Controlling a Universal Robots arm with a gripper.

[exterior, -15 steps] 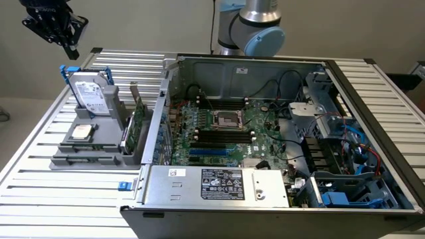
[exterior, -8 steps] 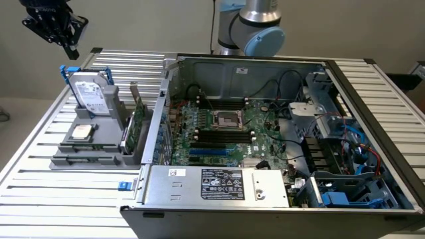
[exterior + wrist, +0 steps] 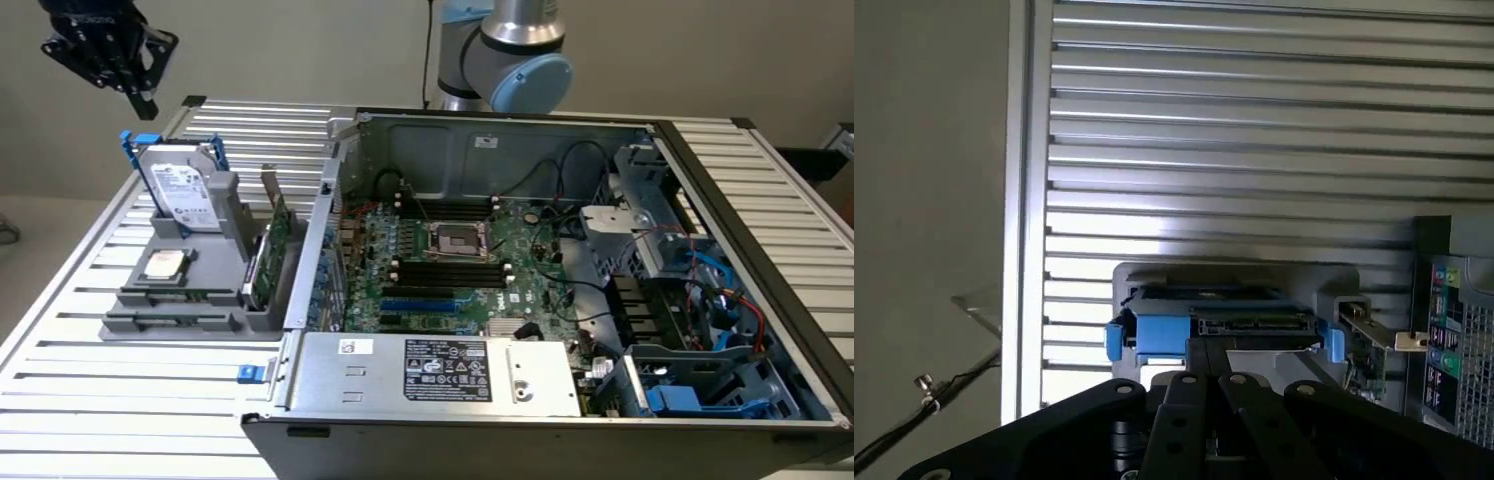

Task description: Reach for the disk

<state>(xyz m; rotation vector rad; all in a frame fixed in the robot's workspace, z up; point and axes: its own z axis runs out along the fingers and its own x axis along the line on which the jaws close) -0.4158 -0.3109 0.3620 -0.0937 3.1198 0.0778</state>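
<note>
One claw (image 3: 123, 75) in air near far edge of surface (image 3: 134, 390), exterior view's left; apart or together: cannot tell. One disk (image 3: 178, 188) upright in grey holder (image 3: 187, 322), below claw, untouched, open air above. Wrist view: disk (image 3: 1219, 325) end-on, lower part hidden behind claw (image 3: 1204, 410). One chip (image 3: 164, 264) and one circuit card (image 3: 274, 250) in same holder. One open computer case (image 3: 534, 140) just beside.

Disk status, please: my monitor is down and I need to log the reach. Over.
Claw just above disk, no contact. Disk upright in grey holder, blue rails up. Circuit card stands beside it, likely off the approach.
</note>
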